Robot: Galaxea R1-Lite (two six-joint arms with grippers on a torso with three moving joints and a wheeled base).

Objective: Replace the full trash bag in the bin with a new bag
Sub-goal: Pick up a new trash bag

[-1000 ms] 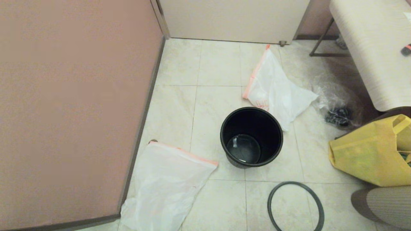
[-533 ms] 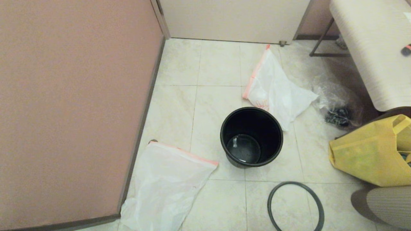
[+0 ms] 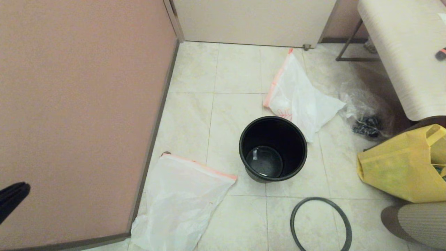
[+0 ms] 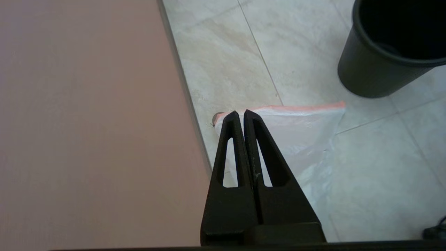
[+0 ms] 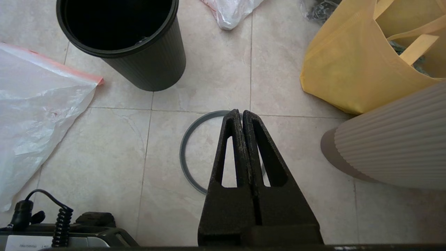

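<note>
The bin (image 3: 241,148) is a black pail standing empty on the tiled floor, also visible in the left wrist view (image 4: 369,76) and the right wrist view (image 5: 150,66). Its grey ring (image 3: 318,199) lies flat on the floor nearer to me. Two alike white bags with orange-red hems lie on the floor: one behind the bin (image 3: 299,99) with red print, one flat at the near left (image 3: 177,205). Which is the full trash bag and which the new bag I cannot tell. My left gripper (image 4: 240,113) is shut and empty above the near-left bag's hem corner (image 4: 296,129). My right gripper (image 5: 240,113) is shut and empty above the ring (image 5: 183,153).
A pink wall panel (image 3: 80,115) runs along the left. On the right stand a yellow cloth tote (image 3: 400,167), a clear wrinkly bag with dark contents (image 3: 367,115), a bench (image 3: 400,52) and a ribbed beige object (image 3: 421,223). A door (image 3: 254,21) closes the back.
The dark tip of my left gripper has come into the head view at the lower left edge. Bags, bin and ring lie as before.
</note>
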